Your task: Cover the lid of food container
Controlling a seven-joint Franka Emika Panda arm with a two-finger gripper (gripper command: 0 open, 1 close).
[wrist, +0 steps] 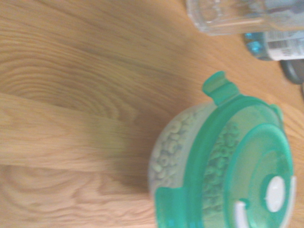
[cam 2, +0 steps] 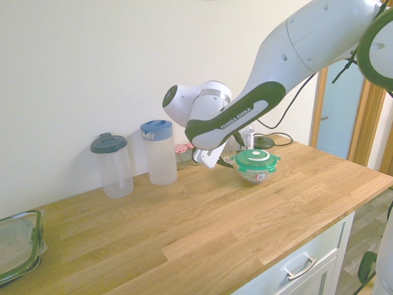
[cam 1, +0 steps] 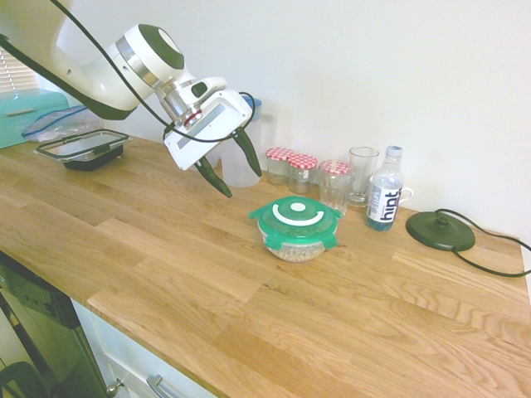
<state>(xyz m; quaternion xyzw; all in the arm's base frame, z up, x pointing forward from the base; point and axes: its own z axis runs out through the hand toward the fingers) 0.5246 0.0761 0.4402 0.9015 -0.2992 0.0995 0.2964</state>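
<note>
With the tool [cam 1: 231, 164] spread wide and empty at upper left, the green lid [cam 1: 296, 217] sits clipped on the cereal bowl [cam 1: 296, 247].

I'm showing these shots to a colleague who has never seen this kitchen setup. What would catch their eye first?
First the bright green lid, sitting on the clear food container of cereal rings in the middle of the wooden counter. Next the white arm's hand, open and empty, hanging in the air beside the bowl and apart from it. Behind, by the wall, stand red gingham-lidded jars, a glass and a water bottle.
</note>
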